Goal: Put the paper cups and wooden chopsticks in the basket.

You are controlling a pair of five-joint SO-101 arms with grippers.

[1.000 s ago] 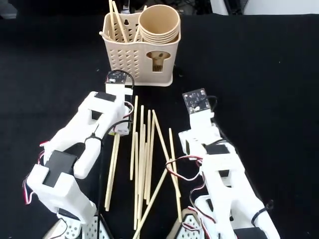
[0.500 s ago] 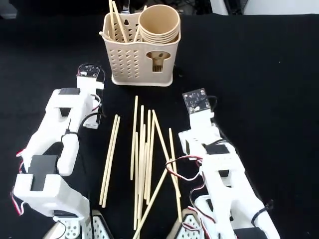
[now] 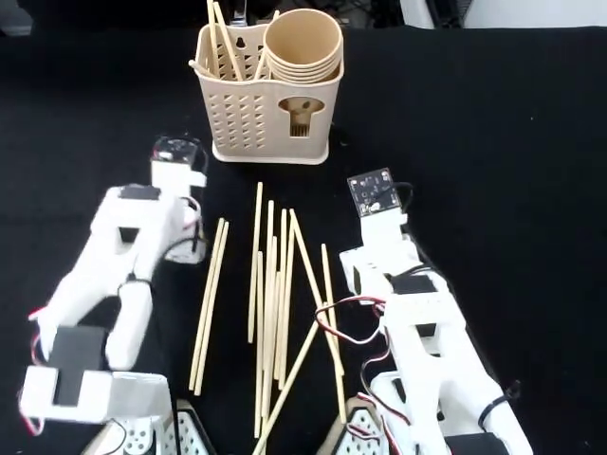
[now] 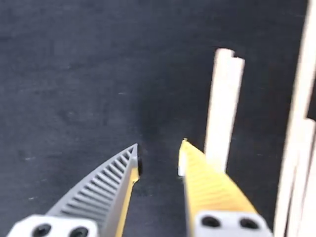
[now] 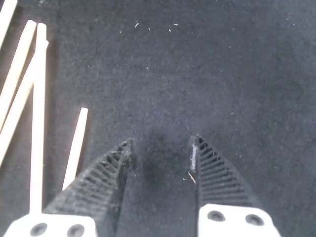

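Note:
A beige perforated basket (image 3: pixel 248 112) at the back of the table holds stacked paper cups (image 3: pixel 303 45) and a few wooden chopsticks (image 3: pixel 224 40). Several loose chopsticks (image 3: pixel 270 294) lie on the black cloth between the arms, with a separate pair (image 3: pixel 209 301) to their left. My left gripper (image 4: pixel 159 158) is open just above the cloth, and the far end of that pair (image 4: pixel 224 98) lies right beside its yellow finger. My right gripper (image 5: pixel 160 143) is open over bare cloth, with chopstick ends (image 5: pixel 76 143) off to one side.
The left arm (image 3: pixel 128 242) lies left of the chopsticks and the right arm (image 3: pixel 394 265) lies right of them. Two chopsticks (image 3: pixel 318 327) cross at the right of the bunch. Black cloth (image 3: pixel 493 142) covers the table.
The left arm swung left off the chopstick pair, then came slightly back toward it. The pair lies uncovered on the cloth. The right arm has kept still.

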